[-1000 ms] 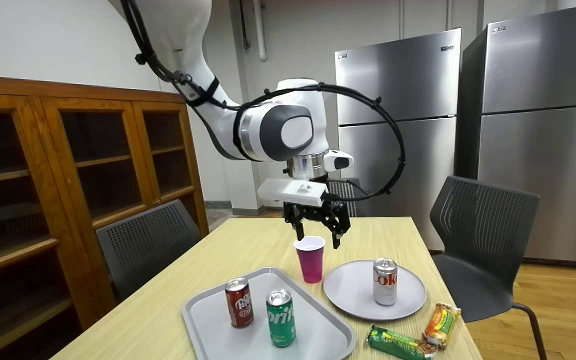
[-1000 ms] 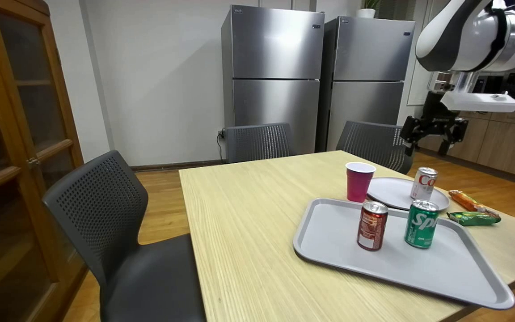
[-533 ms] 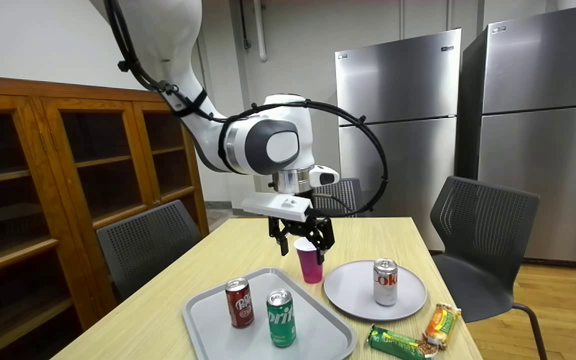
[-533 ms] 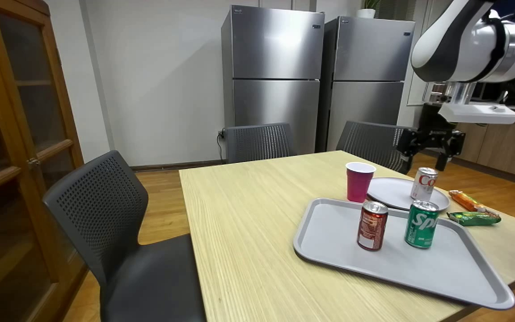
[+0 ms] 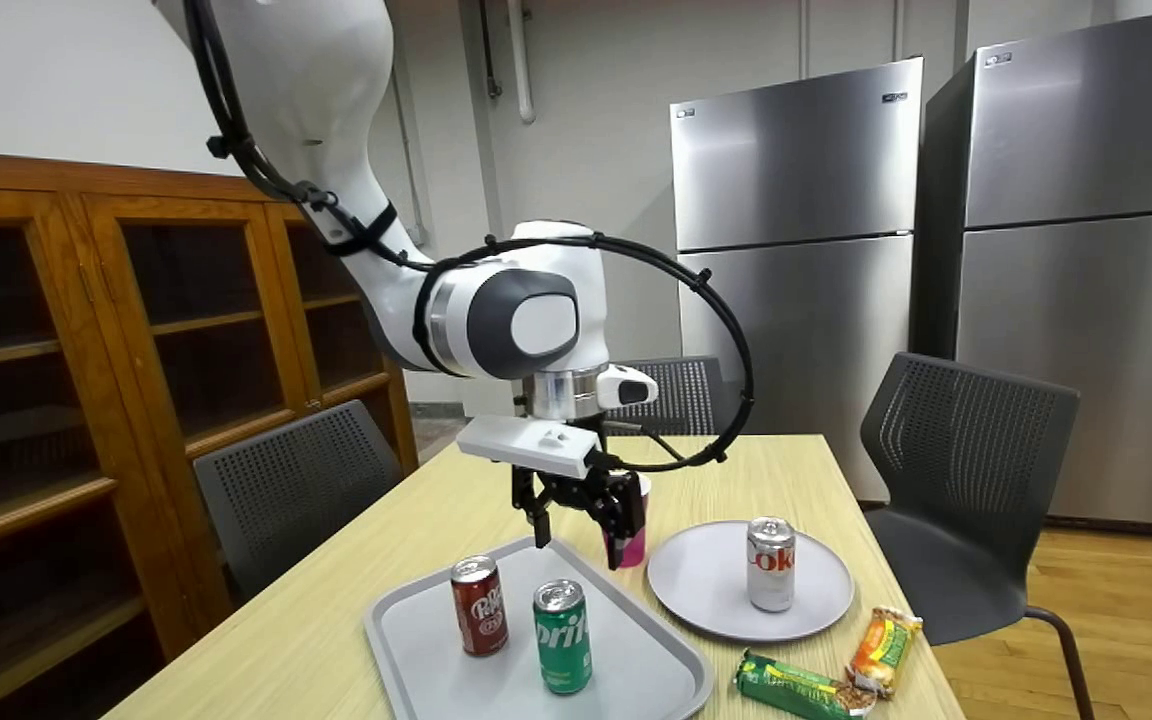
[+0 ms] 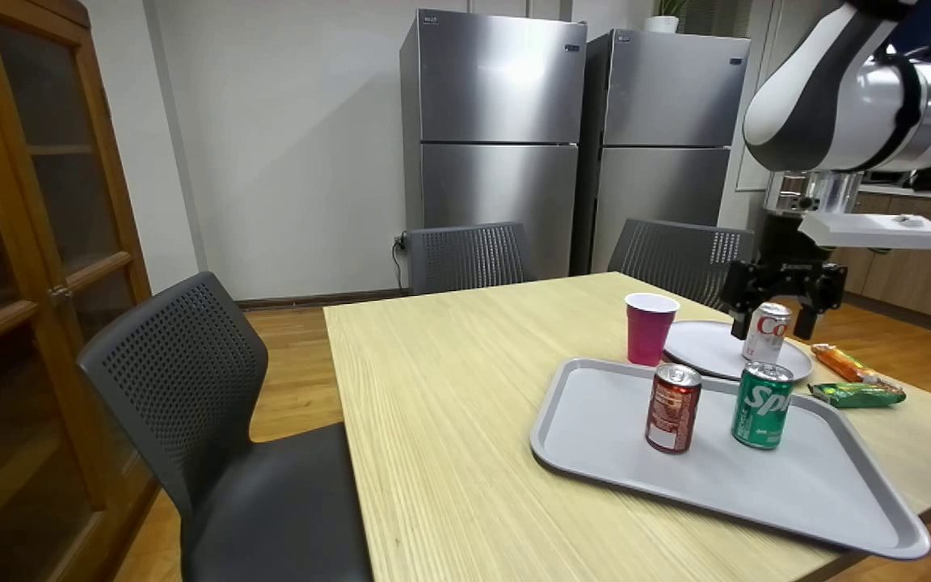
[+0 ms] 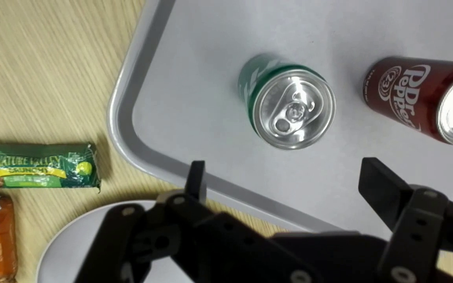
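Note:
My gripper (image 7: 283, 167) stands open in the wrist view, with nothing between its fingers. Directly ahead of the jaws is the silver top of a green Sprite can (image 7: 294, 110), upright on a grey tray (image 7: 195, 118). A dark red Dr Pepper can (image 7: 403, 92) stands to its right, cut by the frame edge. In an exterior view the gripper (image 5: 582, 548) hangs above the tray's far edge, higher than both cans, and partly covers a magenta cup (image 5: 633, 545). No contact with any can shows. In an exterior view the gripper (image 6: 773, 330) overlaps a Diet Coke can (image 6: 766, 343) in line of sight.
A round grey plate (image 5: 691, 590) bearing the silver Diet Coke can lies beside the tray. Near the table edge are a green snack bar (image 5: 796, 688) and an orange one (image 5: 884, 650). Dark chairs (image 5: 966, 480) surround the wooden table (image 6: 449, 404).
The arm has come down and, in an exterior view, shifted left toward the tray; the gripper now hides much of the cup there. Its jaws have stayed open, and the objects have not moved.

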You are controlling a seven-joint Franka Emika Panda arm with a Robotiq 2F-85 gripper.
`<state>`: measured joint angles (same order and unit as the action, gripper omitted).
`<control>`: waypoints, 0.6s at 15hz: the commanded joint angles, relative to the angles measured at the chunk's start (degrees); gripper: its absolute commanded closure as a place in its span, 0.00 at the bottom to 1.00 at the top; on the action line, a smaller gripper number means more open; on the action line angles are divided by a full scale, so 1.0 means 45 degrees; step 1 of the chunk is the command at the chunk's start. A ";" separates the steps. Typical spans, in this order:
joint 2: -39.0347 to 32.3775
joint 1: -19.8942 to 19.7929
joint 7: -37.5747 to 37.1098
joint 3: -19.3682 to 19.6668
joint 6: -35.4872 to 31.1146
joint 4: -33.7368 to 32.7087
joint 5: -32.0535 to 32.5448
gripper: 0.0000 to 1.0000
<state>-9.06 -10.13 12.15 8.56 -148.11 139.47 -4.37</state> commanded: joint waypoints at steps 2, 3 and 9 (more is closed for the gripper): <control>0.0152 0.0117 -0.0293 -0.0098 -0.0116 0.0382 0.0367 0.00; 0.0109 0.0123 -0.0245 -0.0127 -0.0122 0.0393 0.0322 0.00; -0.0403 0.0201 -0.0124 -0.0347 -0.0430 0.0281 0.0163 0.00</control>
<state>-10.03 -9.53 12.15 7.69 -148.61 140.65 -4.20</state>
